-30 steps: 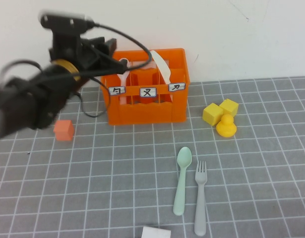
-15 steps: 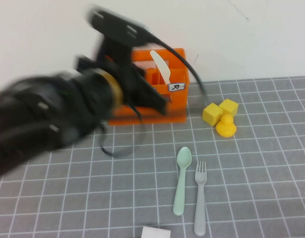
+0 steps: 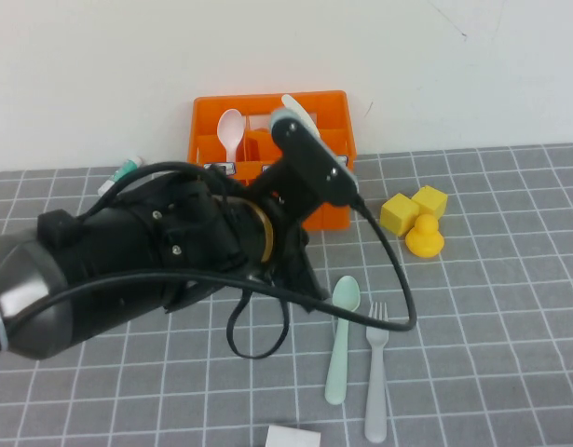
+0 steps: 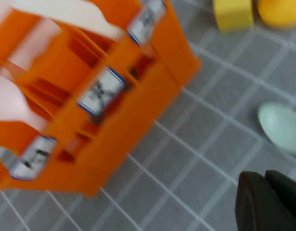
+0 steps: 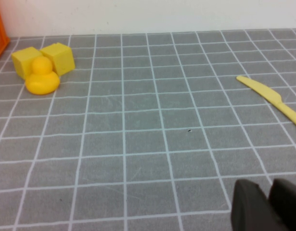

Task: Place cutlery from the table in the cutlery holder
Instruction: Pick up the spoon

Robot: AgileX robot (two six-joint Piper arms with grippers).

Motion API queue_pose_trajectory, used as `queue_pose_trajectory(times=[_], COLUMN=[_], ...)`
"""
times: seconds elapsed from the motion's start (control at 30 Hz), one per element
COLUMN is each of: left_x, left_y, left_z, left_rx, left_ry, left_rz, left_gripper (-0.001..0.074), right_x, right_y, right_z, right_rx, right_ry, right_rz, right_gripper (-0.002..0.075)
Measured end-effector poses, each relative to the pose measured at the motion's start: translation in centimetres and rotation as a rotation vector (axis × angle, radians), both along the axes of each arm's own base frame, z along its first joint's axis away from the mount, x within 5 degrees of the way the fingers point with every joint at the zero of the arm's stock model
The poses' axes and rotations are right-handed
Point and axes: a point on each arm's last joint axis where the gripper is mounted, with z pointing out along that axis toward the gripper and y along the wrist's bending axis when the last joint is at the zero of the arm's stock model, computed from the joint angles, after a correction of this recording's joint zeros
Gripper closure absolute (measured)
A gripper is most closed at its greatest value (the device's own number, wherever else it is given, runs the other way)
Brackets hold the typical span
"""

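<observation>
The orange cutlery holder (image 3: 319, 116) stands at the back of the table (image 3: 472, 307). A pale pink spoon (image 3: 232, 128) and a cream-white knife (image 3: 295, 105) stand in it. A mint green spoon (image 3: 341, 335) and a grey fork (image 3: 376, 372) lie side by side on the table in front. My left arm reaches across the holder's front. My left gripper (image 4: 269, 199) is shut and empty, well above the table between the holder (image 4: 90, 91) and the mint spoon's bowl (image 4: 282, 129). My right gripper (image 5: 267, 202) is shut and empty over bare table. A yellow knife (image 5: 273, 100) lies beyond it.
Two yellow blocks (image 3: 413, 207) and a yellow duck (image 3: 424, 236) sit right of the holder; they also show in the right wrist view (image 5: 42, 65). A glue stick (image 3: 123, 172) lies at the back left. A white object (image 3: 293, 436) lies at the front edge.
My left arm has swung from the holder's left side rightwards and forwards, down over the table near the mint spoon. It now hides the small orange cube and the holder's front.
</observation>
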Motion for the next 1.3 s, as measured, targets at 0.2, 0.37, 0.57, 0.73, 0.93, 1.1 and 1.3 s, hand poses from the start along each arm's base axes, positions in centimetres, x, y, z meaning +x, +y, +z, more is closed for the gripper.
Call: queue_pose_trajectory(times=[0.2,0.37,0.57,0.73,0.93,1.1,1.3], left_x=[-1.5,-2.3,-0.7,1.6,5.4,7.7,9.1], left_y=[0.4,0.7,0.7,-0.6,-3.4,-5.1,-6.2], left_z=[-1.7,-3.6,-6.6,-8.0,-8.2,-8.9,-10.7], left_rx=[0.004,-0.049,-0.111,-0.101,-0.100,-0.055,-0.028], left_ry=[0.270,0.563,0.710,0.725,0.755,0.812,0.849], left_rz=[0.063,0.124,0.178,0.186,0.205,0.223,0.224], left_gripper=[0.0735,0.0735,0.0693,0.0472,0.0349,0.0357,0.0358], right_x=[0.0,0.0,0.0,0.0,0.0,0.0,0.0], right_y=[0.0,0.0,0.0,0.0,0.0,0.0,0.0], right_z=[0.0,0.0,0.0,0.0,0.0,0.0,0.0], right_rx=[0.000,0.000,0.000,0.000,0.000,0.000,0.000], right_ry=[0.000,0.000,0.000,0.000,0.000,0.000,0.000], right_rz=[0.000,0.000,0.000,0.000,0.000,0.000,0.000], right_gripper=[0.0636,0.0636,0.0636,0.0636,0.0636,0.0636,0.0636])
